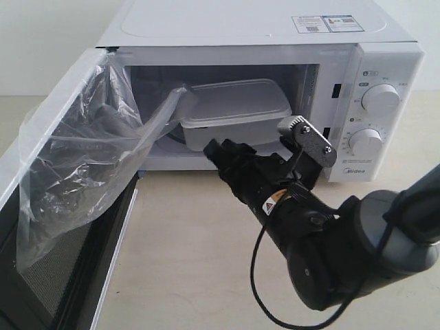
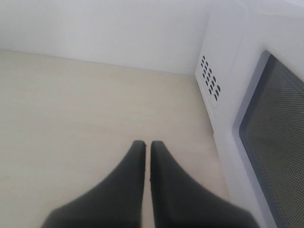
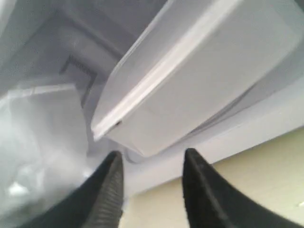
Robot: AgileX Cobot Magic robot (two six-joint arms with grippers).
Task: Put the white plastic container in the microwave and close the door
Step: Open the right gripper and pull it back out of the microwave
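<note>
1. Shallow white lidded plastic container (image 1: 237,110) sat inside the boxy white microwave (image 1: 240,20), seemingly near its front lip.
2. Right gripper (image 3: 152,159) gaped empty just before it; should back out clear.
3. Left gripper (image 2: 143,145), pinched together on nothing, sat outside the white windowed door (image 2: 275,133); push evenly.

"Midea" — on the microwave (image 1: 389,65) front

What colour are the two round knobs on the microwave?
White, matching the boxy white microwave. The two round knobs show best in the exterior view.
</note>
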